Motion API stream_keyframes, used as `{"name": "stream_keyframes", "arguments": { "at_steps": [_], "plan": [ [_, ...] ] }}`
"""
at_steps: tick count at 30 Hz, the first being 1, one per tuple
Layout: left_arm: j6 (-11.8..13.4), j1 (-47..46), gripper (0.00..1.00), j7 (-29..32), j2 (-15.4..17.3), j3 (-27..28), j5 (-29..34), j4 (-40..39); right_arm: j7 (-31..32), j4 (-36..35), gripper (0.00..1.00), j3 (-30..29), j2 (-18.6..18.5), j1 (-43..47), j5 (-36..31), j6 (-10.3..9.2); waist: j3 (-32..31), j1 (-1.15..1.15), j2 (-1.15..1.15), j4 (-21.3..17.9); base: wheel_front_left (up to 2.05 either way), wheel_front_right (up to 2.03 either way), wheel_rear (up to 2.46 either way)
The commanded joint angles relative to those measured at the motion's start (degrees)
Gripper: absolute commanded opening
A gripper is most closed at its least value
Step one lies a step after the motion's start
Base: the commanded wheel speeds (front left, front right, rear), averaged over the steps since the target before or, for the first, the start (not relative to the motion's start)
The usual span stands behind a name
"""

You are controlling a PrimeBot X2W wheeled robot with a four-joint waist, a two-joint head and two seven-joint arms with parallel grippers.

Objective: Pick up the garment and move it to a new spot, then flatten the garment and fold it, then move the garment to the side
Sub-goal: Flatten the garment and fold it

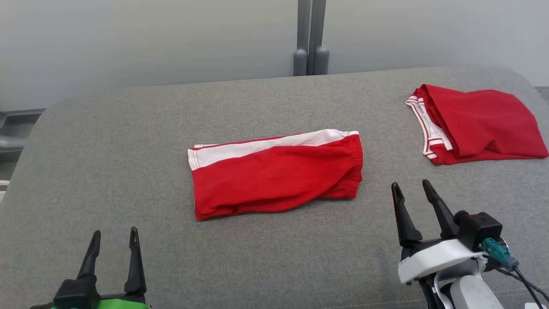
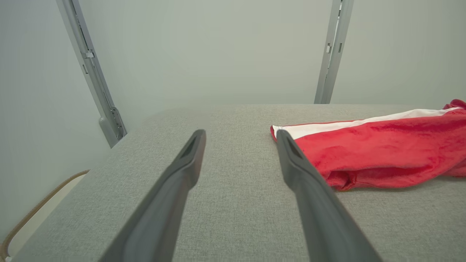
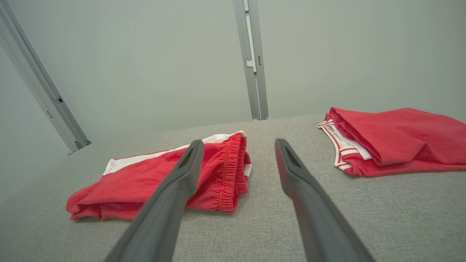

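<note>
Probably a lab booth: plain pale wall panels (image 1: 150, 38) and metal posts (image 1: 311, 38) beyond a grey fabric-covered surface (image 1: 128, 141).

Red shorts (image 1: 274, 176): folded into a flat oblong, with a white band along the far edge and a gathered elastic waistband at the right end. They lie at the middle of the grey fabric surface (image 1: 107, 150).
Red top (image 1: 484, 120): folded, with white-and-red striped trim at its left edge. It lies at the far right, well apart from the shorts.
</note>
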Motion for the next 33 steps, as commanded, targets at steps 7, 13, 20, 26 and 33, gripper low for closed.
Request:
{"name": "stream_keyframes", "arguments": {
  "at_steps": [7,13,20,26,33],
  "plan": [
    [-0.3,-1.5,1.0,-0.1,0.1,0.4,-0.2,1.7,-0.1,0.7,1.0,0.5,-0.1,-0.5,0.0,0.0,-0.1,0.0,0.0,0.4,0.0,0.0,0.0],
    [-0.1,-2.8,1.0,-0.1,-0.2,-0.2,0.8,2.2,-0.1,0.9,1.0,1.1,0.0,-0.7,-0.1,0.0,0.0,0.0,0.0,0.3,0.0,0.0,0.0],
    [0.6,-3.0,1.0,-0.1,0.2,-0.5,2.1,2.2,-0.1,1.0,1.0,1.3,0.0,-0.7,-0.2,0.0,-0.1,0.0,0.0,-0.1,0.0,0.0,0.0],
    [-0.1,-3.4,1.0,-0.1,0.5,-1.1,2.6,2.3,-0.1,0.6,1.0,1.5,0.0,-0.6,0.1,0.0,-0.2,0.0,0.0,-0.1,0.0,0.0,0.0],
    [-1.2,-3.3,1.0,-0.1,1.1,-2.3,2.7,1.9,-0.1,0.5,1.0,1.5,0.0,-0.4,0.3,0.0,-0.3,0.0,0.0,-0.1,0.0,0.0,0.0]
  ]
}}
